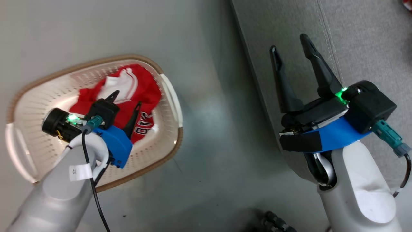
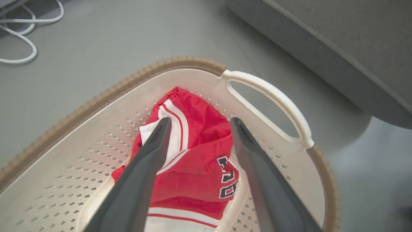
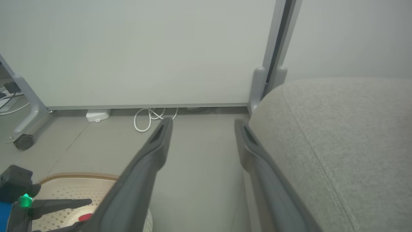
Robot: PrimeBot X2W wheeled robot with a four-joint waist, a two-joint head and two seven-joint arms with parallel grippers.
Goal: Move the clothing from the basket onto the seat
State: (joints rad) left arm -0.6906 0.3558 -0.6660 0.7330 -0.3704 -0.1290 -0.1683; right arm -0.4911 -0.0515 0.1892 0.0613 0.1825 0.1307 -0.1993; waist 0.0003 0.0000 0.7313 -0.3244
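The cream basket [image 1: 38,96] with a brown rim stands on the floor at the left. In it lies a crumpled red jersey [image 1: 145,93] with white trim and dark lettering [image 2: 199,154]. My left gripper [image 1: 126,99] reaches down into the basket, open, with one finger on each side of the jersey [image 2: 200,120]; nothing is held between them. My right gripper [image 1: 288,43] hangs open and empty by the left edge of the grey seat [image 1: 370,38], also seen in the right wrist view [image 3: 202,123]. A small red scrap [image 1: 408,4] shows on the seat at the top right corner.
Grey floor [image 1: 209,129] separates the basket from the seat [image 3: 338,145]. Against a pale wall panel [image 3: 145,48] lie a white cable [image 3: 151,117], a small white box [image 3: 96,115] and a caster wheel [image 3: 22,141]. The basket's white handle [image 2: 273,96] faces the seat.
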